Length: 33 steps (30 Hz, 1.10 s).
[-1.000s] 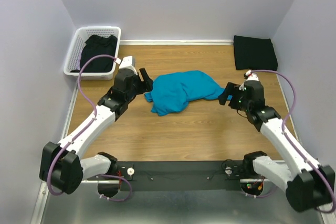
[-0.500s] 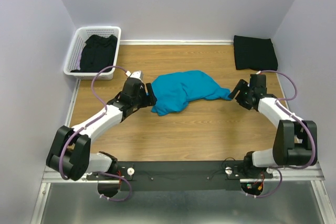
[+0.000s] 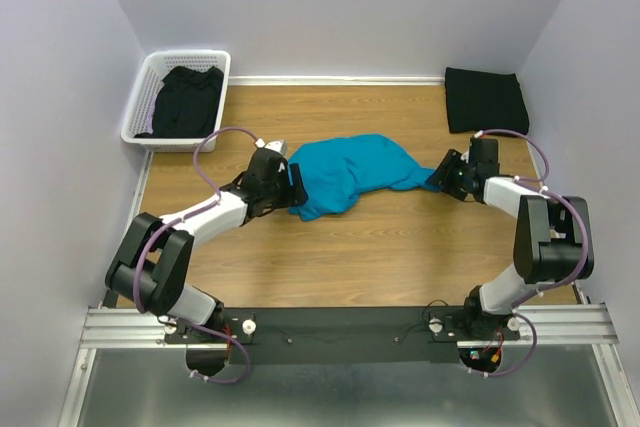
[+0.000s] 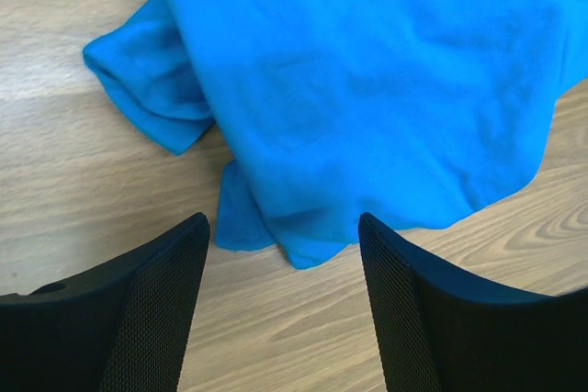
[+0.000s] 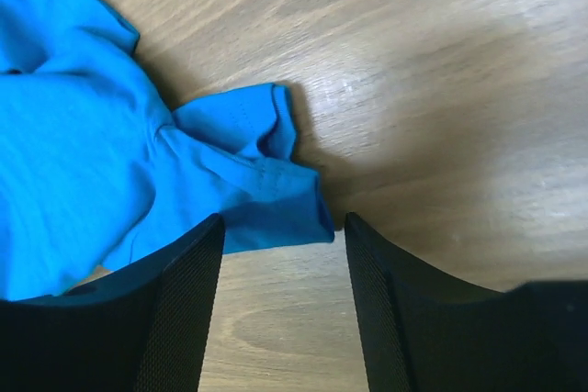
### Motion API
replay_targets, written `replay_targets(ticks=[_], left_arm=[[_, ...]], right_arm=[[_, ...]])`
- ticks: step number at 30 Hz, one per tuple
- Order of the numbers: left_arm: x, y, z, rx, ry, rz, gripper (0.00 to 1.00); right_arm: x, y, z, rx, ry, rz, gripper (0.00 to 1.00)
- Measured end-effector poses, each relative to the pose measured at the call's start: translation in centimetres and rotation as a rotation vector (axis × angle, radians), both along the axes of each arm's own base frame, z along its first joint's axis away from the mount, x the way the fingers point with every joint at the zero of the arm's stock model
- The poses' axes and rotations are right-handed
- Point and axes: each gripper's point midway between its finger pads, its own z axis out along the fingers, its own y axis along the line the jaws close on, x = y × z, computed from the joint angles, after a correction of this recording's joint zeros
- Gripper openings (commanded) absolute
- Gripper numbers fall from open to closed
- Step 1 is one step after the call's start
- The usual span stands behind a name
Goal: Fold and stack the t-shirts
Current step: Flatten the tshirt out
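Note:
A crumpled teal-blue t-shirt (image 3: 350,175) lies in the middle of the wooden table. My left gripper (image 3: 292,190) is open and low at the shirt's left edge; in the left wrist view a blue hem corner (image 4: 303,240) lies just ahead of its fingers (image 4: 161,305). My right gripper (image 3: 440,176) is open at the shirt's right tip; in the right wrist view the sleeve end (image 5: 266,199) sits between and just ahead of its fingers (image 5: 184,309). A folded black t-shirt (image 3: 485,100) lies at the back right. Another black t-shirt (image 3: 188,97) lies in the basket.
A white lattice basket (image 3: 137,123) stands at the back left corner. Walls close the table on the left, back and right. The black arm rail (image 3: 340,332) runs along the near edge.
Both arms have dropped low. The left gripper moved right to the shirt's left edge; the right gripper came down at its right tip. The shirt has not moved.

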Motion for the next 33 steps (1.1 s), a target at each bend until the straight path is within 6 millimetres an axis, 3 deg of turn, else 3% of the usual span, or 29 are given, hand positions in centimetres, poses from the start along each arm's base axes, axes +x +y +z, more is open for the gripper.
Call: replay_targets(ticks=[3,6,8,9,11,12,13,17,22,25,28,31,33], left_arm=[[0.4,-0.5,0.0,-0.001,0.001,-0.009,0.67],[0.6,-1.0,-0.4,0.001,0.007,-0.016,0.56],[0.8,-1.4,-0.8,0.004,0.017,-0.021,0.39],[0.9,-1.5,-0.9,0.006,0.022,-0.022,0.27],[1.2,-1.8,-1.1,0.006,0.024,-0.024,0.15],[1.3,-1.9,-1.0,0.005,0.022,-0.021,0.04],[1.5,-1.9,-0.9,0.008,0.018,-0.021,0.01],[3.2,-2.0,0.7,0.016,-0.034,0.005,0.0],[4.6,-1.7,3.4,0.024,-0.109,0.042,0.0],[4.7,-0.7,6.6,0.036,-0.168,0.073,0.0],[4.5,0.6,11.4,0.041,-0.255,0.113,0.0],[3.7,2.5,17.9,0.035,-0.376,0.161,0.0],[3.0,3.8,22.4,0.026,-0.465,0.198,0.0]], right_arm=[[0.3,0.5,0.0,0.016,-0.011,0.03,0.58],[0.3,0.8,0.0,0.029,-0.017,0.048,0.47],[0.3,1.0,0.0,0.038,-0.017,0.056,0.3],[0.3,1.1,0.0,0.043,-0.018,0.059,0.15],[0.4,1.3,0.1,0.05,-0.022,0.064,0.04],[0.4,1.3,0.2,0.051,-0.024,0.068,0.0],[0.4,1.3,0.3,0.053,-0.026,0.066,0.01],[0.6,1.3,1.6,0.054,-0.06,0.062,0.0],[1.4,0.9,7.4,0.031,-0.217,0.046,0.01],[1.6,0.2,12.3,-0.006,-0.32,0.016,0.01],[1.4,-0.8,17.7,-0.054,-0.428,-0.025,0.01],[0.4,-2.2,24.8,-0.121,-0.576,-0.078,0.01],[-0.6,-2.9,28.4,-0.156,-0.652,-0.105,0.01]])
